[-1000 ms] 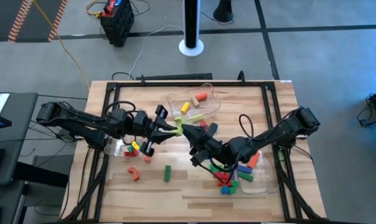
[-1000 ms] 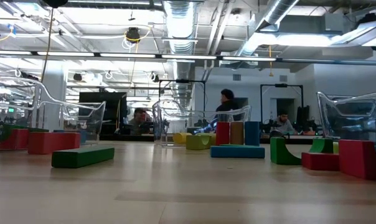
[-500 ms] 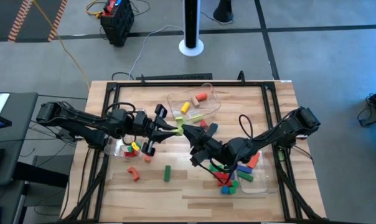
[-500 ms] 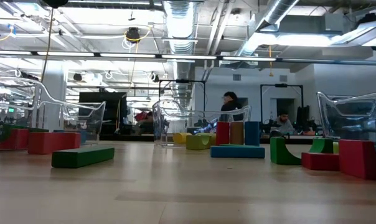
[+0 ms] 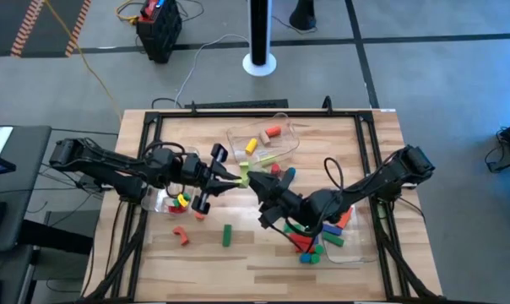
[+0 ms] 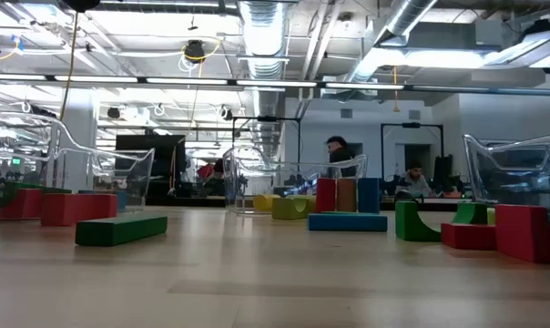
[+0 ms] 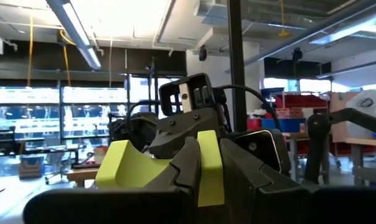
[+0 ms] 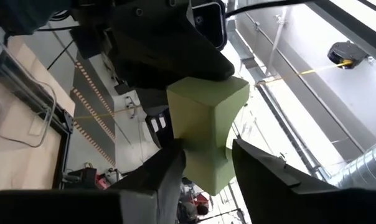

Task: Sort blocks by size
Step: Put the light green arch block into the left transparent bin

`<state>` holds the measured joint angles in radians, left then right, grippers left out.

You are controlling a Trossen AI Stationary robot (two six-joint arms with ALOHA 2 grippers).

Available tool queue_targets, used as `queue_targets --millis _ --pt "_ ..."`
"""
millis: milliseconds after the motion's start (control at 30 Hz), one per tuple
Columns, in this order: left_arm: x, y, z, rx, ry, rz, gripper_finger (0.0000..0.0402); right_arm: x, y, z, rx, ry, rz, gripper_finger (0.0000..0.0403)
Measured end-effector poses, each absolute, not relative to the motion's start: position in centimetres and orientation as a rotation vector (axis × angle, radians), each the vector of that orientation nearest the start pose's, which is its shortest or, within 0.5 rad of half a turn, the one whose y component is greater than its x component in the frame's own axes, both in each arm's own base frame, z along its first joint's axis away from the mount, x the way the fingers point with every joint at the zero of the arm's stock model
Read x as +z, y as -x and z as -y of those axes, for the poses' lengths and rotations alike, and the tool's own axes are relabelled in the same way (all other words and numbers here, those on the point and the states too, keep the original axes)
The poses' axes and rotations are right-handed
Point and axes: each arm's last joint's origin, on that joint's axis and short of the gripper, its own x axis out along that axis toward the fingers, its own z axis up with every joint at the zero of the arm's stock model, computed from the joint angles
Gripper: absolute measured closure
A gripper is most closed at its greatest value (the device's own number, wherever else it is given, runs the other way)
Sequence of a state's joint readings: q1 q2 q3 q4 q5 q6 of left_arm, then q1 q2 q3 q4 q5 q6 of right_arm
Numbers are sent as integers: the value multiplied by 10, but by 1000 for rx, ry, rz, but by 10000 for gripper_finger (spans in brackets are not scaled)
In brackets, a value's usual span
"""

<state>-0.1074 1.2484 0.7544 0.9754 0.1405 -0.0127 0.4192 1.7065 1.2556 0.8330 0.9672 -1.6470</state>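
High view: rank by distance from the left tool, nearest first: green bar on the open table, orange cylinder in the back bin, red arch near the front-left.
1. Green bar: front of the left tool, on bare wood.
2. Orange cylinder: back, inside the clear bin; near-tie with the bar.
3. Red arch: front-left, plainly farthest.

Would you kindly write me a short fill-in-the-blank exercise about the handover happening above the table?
1. The block passing between the two arms is ____ in colour.
2. The left end effector is ____ on that block.
3. The long flat bar lying alone on the table is ____.
4. The bin at the far edge is made of clear ____.

Missing words: yellow; shut; green; plastic
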Motion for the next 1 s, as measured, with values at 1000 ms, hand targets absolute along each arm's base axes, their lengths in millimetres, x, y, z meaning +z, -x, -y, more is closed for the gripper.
queue_targets --millis 1000 --pt "334 -275 34 -247 -32 272 329 325 -361 -135 -551 1363 -337 321"
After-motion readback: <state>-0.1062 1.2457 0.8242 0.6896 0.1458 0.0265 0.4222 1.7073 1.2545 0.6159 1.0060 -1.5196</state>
